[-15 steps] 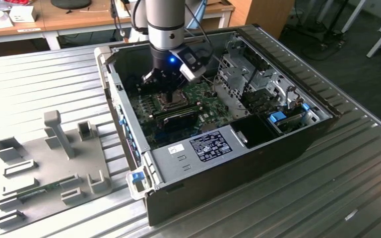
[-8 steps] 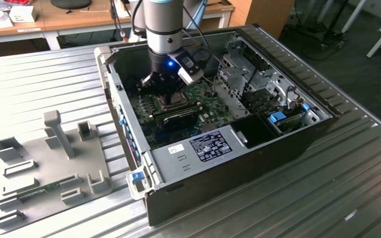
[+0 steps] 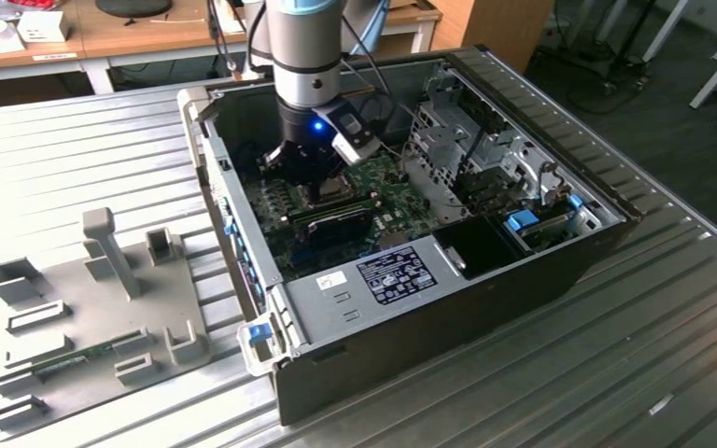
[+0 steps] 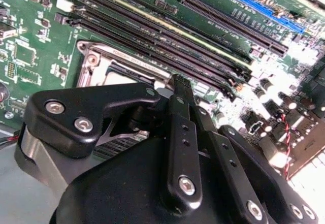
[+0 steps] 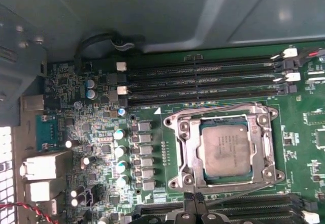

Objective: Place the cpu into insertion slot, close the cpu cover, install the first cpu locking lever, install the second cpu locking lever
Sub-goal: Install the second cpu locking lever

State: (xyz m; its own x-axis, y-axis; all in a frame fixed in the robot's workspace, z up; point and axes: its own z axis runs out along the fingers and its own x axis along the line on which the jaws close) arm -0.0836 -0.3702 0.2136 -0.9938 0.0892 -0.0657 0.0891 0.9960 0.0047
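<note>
Ribbed metal tabletop (image 3: 72, 159) carries an open computer case (image 3: 583, 238), and the arm reaches down into it over the green board (image 5: 299, 132). In the first wrist view the cpu (image 5: 226, 151) lies flat in the slot (image 5: 179, 159) with the cover (image 5: 189, 153) down around it. The gripper (image 4: 179, 84) hovers just beside the socket, its black fingers (image 4: 182, 132) pressed together and pinching nothing. Thin wire levers (image 5: 223, 107) run along the socket's edges; they look springy and slippery, best pushed near their free ends. Contacts beneath are likely fragile.
</note>
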